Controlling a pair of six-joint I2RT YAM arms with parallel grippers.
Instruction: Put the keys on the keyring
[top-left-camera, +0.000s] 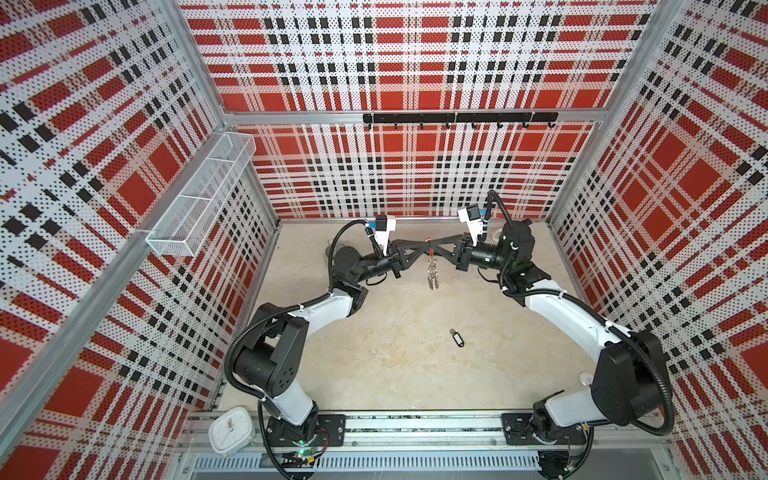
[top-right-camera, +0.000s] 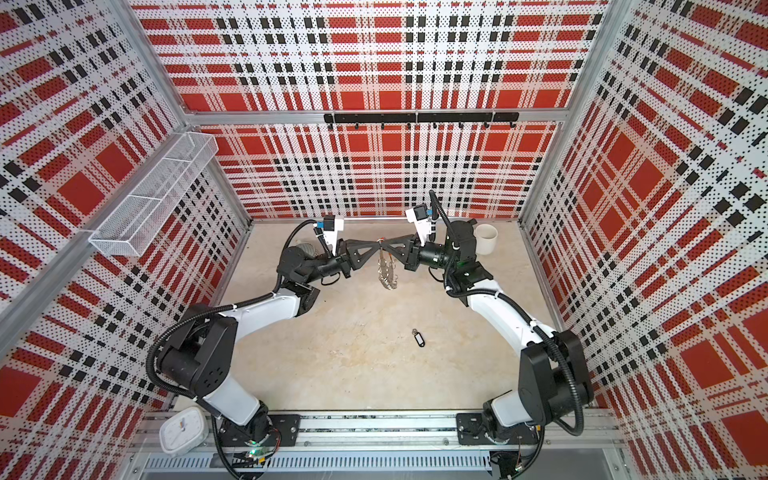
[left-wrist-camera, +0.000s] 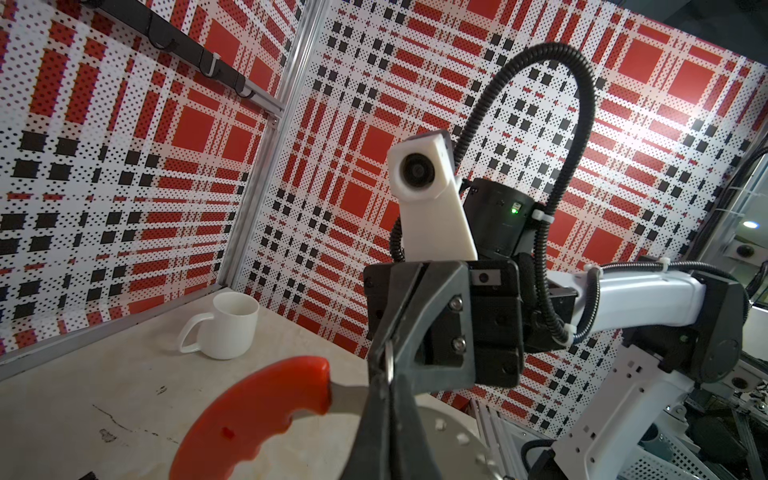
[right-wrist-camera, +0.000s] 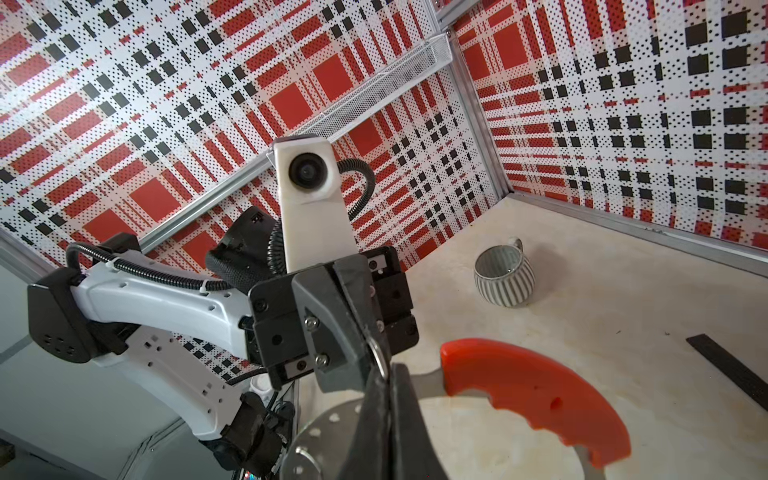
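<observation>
The left gripper (top-left-camera: 424, 245) and the right gripper (top-left-camera: 436, 248) meet tip to tip in the air. Each has its jaws pinched narrow on the top end of the keyring (top-left-camera: 433, 275), which hangs below them. Its red bar (left-wrist-camera: 257, 415) curves away just beside the fingertips. The key tag (top-left-camera: 457, 337) lies flat on the table (top-left-camera: 374, 365), well apart from both grippers, toward the arm bases. A white mug (left-wrist-camera: 230, 326) stands beyond the right gripper, and a striped cup (right-wrist-camera: 504, 276) beyond the left.
</observation>
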